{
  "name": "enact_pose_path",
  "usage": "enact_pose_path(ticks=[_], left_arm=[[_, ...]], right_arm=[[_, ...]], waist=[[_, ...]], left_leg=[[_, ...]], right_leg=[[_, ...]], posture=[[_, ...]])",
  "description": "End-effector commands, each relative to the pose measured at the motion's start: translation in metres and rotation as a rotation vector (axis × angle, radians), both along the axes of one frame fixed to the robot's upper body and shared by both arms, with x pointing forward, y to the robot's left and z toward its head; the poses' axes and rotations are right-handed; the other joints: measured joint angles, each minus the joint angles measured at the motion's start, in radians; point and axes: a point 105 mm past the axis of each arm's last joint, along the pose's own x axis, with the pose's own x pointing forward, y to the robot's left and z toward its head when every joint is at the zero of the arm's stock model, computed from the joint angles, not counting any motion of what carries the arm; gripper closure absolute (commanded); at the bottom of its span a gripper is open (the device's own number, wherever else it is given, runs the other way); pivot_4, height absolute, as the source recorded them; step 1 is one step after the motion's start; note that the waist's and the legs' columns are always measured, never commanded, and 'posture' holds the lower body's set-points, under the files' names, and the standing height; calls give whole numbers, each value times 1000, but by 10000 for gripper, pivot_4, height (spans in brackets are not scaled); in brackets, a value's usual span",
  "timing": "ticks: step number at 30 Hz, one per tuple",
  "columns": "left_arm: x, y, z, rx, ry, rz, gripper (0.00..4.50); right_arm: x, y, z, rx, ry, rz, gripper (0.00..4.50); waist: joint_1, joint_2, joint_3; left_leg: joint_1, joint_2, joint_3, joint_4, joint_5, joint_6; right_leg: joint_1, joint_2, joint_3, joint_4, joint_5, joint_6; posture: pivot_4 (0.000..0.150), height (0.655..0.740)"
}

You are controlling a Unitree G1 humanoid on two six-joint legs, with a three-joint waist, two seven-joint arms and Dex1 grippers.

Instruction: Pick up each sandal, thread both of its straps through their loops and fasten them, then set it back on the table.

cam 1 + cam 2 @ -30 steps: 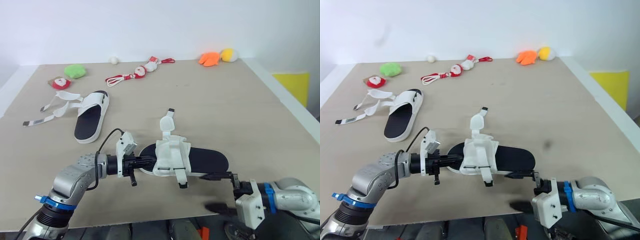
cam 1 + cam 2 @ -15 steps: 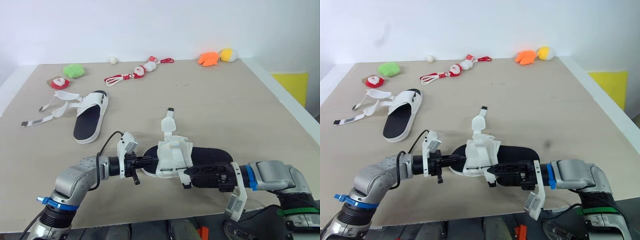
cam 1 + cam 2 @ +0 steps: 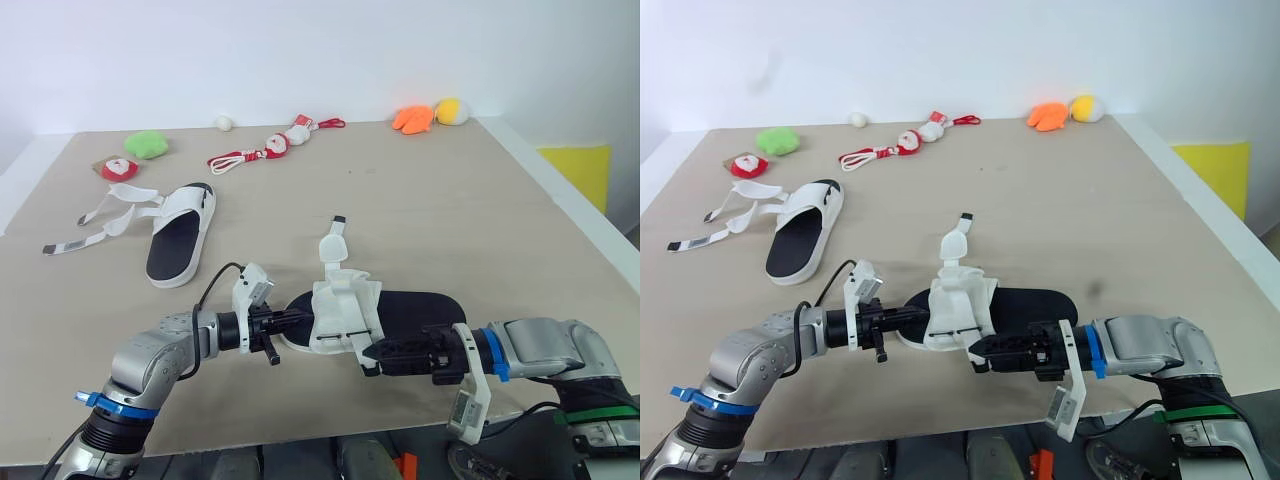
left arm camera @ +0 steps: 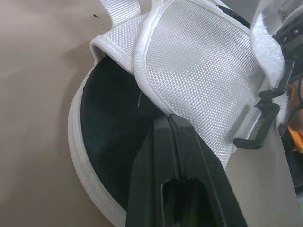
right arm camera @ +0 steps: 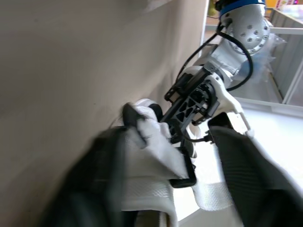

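The near sandal [image 3: 415,308], black sole with a white mesh upper [image 3: 345,312], lies close to the table's front edge. One strap [image 3: 333,246] stands up from it, unfastened. My left gripper [image 3: 296,324] is shut, its tips pinching the upper's toe-side edge [image 4: 156,101]. My right gripper [image 3: 373,353] reaches in from the right at the black loop [image 5: 183,178] on the upper's near side. Its fingers [image 5: 102,189] stand apart on either side of the white strap. The far sandal [image 3: 180,240] lies at the left with both straps [image 3: 100,222] spread loose on the table.
Along the far edge lie a green toy [image 3: 147,144], a red round toy [image 3: 117,168], red-and-white corded toys [image 3: 266,150], a white ball [image 3: 224,122], an orange toy [image 3: 413,118] and a yellow one [image 3: 453,110]. The table's front edge [image 3: 300,440] runs just below both grippers.
My right arm has swung in from the front edge to the near sandal's loop side, and its fingers have narrowed around the strap. The left gripper has held still.
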Motion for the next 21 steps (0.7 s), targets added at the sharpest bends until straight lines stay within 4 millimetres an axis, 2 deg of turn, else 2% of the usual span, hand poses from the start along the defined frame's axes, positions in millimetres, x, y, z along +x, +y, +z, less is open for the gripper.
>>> enact_pose_path(ticks=[1,3,13,21], left_arm=[[5,3,-4,28,9,33,45000],[6,4,-4,25,13,38,45000],[10,3,-3,-4,43,74,45000],[10,2,-4,-4,52,82,45000]], right_arm=[[-3,2,4,3,-27,22,34288],[-4,1,2,-1,-18,21,43842],[-29,-3,-25,-69,151,72,43842],[-37,-7,-29,-55,263,69,43842]], waist=[[0,0,0],[0,0,0],[0,0,0],[-1,-1,0]], left_leg=[[0,0,0,0,0,0],[0,0,0,0,0,0],[1,-1,0,0,0,0],[2,-2,1,0,0,0]], right_leg=[[0,0,0,0,0,0],[0,0,0,0,0,0],[1,0,2,0,0,0],[2,0,4,0,0,0]], posture=[[1500,7400],[1500,7400],[1500,7400],[1500,7400]])
